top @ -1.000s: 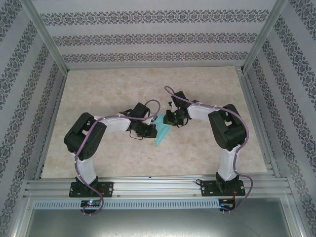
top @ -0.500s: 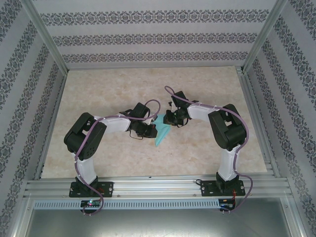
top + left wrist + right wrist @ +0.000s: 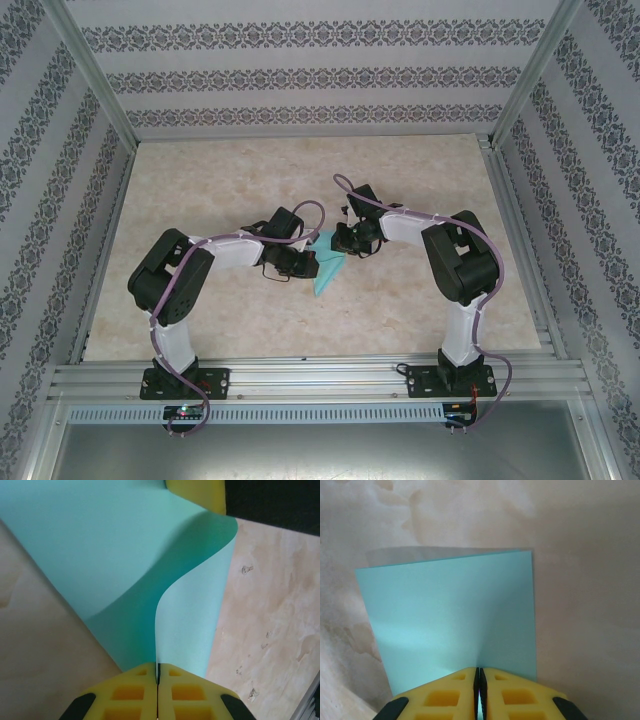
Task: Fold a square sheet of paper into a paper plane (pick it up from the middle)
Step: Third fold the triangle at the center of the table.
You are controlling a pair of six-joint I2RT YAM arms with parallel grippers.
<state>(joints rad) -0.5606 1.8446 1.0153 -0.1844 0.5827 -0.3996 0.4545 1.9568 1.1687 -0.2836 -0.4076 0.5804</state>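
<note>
On the left, the left gripper (image 3: 303,264) reaches toward the middle of the table (image 3: 400,180). Its yellow jaws are pressed together on one edge of the sheet of paper (image 3: 326,272), so it is pinching it. In the left wrist view the turquoise paper comes out from between these jaws and bends in a soft S-shaped curve, so it is not flat there. The sheet of paper is between the two grippers, near the middle of the table, and its lower tip points to the near edge. On the right, the right gripper (image 3: 341,248) has its jaws still partly open at the paper, not yet pinching the middle of one edge. In the right wrist view the sheet spreads out smooth in front of the jaws, and it throws a shadow on the table behind it
</note>
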